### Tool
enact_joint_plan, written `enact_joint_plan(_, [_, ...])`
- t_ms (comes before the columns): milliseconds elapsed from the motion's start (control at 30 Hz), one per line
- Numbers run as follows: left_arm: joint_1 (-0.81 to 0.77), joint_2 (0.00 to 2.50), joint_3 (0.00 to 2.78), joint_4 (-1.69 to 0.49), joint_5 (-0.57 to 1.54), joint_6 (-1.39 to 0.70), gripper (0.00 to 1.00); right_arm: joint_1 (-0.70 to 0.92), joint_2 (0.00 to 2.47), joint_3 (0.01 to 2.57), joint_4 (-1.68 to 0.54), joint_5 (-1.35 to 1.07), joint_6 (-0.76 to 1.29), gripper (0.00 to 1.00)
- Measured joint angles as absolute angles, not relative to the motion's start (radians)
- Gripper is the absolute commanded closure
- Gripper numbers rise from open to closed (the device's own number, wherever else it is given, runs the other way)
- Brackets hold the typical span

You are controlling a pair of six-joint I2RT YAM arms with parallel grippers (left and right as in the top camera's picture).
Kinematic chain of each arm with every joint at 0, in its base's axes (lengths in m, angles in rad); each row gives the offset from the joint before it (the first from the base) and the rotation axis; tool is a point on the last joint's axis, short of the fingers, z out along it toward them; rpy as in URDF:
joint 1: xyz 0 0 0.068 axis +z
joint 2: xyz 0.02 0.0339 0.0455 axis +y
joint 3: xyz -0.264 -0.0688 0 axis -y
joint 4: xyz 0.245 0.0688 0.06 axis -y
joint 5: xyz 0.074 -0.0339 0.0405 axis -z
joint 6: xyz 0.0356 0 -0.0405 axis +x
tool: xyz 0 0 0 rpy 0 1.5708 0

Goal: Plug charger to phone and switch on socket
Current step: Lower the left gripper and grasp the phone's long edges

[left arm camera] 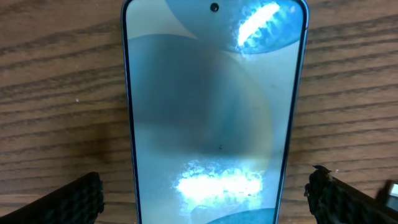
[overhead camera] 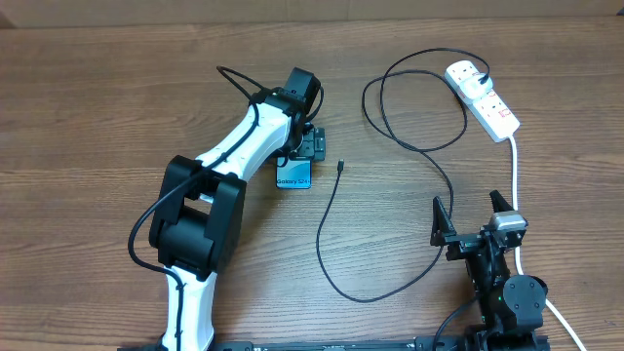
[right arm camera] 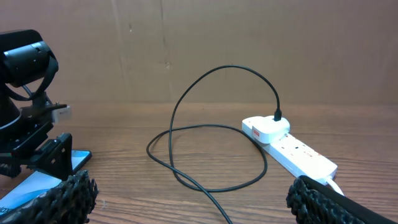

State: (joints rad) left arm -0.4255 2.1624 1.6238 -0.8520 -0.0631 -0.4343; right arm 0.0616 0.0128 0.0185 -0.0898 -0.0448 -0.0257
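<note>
The phone (overhead camera: 293, 178) lies flat on the table with its light-blue screen lit; most of it is hidden under my left gripper (overhead camera: 310, 146) in the overhead view. In the left wrist view the phone (left arm camera: 211, 112) fills the middle, and my left gripper (left arm camera: 208, 199) is open with one finger on each side of it, not touching. The charger cable (overhead camera: 414, 146) loops across the table, its white plug (overhead camera: 466, 74) in the socket (overhead camera: 492, 109) and its connector (overhead camera: 340, 167) lying free just right of the phone. My right gripper (overhead camera: 473, 216) is open and empty near the front edge.
The socket's thick white lead (overhead camera: 515, 175) runs down past my right arm. A cardboard wall (right arm camera: 249, 43) stands behind the table. The cable's long loop (overhead camera: 366, 292) lies between the two arms.
</note>
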Motion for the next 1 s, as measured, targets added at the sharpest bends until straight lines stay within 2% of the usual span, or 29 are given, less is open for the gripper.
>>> enact_joint_plan(1000, [-0.426, 2.163, 1.624, -0.853, -0.053, -0.434, 0.0, 0.062, 0.013, 0.019, -0.09, -0.044, -0.026, 0.0])
